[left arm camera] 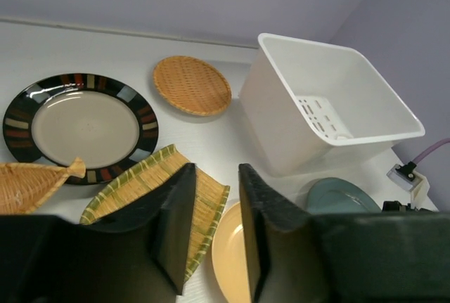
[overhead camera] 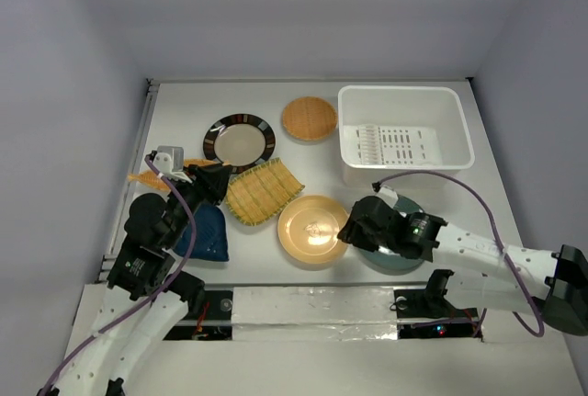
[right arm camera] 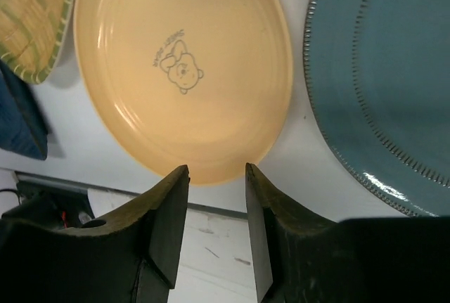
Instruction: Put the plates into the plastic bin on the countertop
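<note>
Black fingers of the right claw are filling the bottom of the right wrist view, standing apart with a clear gap and gripping nothing. They are hanging over the near rim of the orange-yellow plate, which is lying flat on the white surface and showing a small cartoon print at its centre. Just to the right, a narrow strip of surface is separating it from the teal plate; in the top view the right arm is covering much of that plate. On the other side, the blue leaf dish is lying near the left arm.

The left claw is also standing open with nothing between its jaws, hovering at the left corner of the slatted yellow-green plate; it is not touching the plate. Beside it the orange leaf dish is lying with its tail overlapping the rim of the black-rimmed plate. Farther back the woven tan plate is sitting alone, just left of the white bin, which is standing upright at the far right of the surface. All seven plates are lying outside the bin.
</note>
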`<move>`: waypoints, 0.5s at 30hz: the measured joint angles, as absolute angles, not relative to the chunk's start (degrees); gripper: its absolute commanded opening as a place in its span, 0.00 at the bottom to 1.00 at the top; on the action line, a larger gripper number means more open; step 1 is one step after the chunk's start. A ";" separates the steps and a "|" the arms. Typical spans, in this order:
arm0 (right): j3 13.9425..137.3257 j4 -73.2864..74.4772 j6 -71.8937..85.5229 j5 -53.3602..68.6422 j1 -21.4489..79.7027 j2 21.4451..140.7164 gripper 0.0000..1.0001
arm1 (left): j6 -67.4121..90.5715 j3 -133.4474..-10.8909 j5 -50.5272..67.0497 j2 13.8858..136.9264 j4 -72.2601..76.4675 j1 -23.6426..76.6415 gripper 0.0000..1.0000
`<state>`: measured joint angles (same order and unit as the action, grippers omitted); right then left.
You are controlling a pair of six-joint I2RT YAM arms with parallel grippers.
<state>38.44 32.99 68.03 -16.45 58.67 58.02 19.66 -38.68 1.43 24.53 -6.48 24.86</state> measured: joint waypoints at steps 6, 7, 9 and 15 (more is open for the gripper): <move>34.94 32.29 72.69 -16.78 58.70 58.48 0.44 | 19.68 -38.68 -0.60 24.51 -7.20 25.41 0.33; 34.00 31.99 73.25 -16.51 58.70 58.57 0.44 | 19.68 -38.70 -0.71 24.51 -7.20 25.47 0.34; 32.47 31.29 74.04 -15.79 58.70 59.33 0.44 | 19.68 -38.72 -0.86 24.53 -7.18 25.61 0.34; 29.80 25.98 75.66 -13.63 58.70 64.31 0.43 | 19.64 -38.72 -1.23 24.69 -7.18 25.69 0.35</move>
<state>29.80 25.98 75.66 -13.63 58.70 64.31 19.64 -38.72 -1.23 24.69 -7.18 25.69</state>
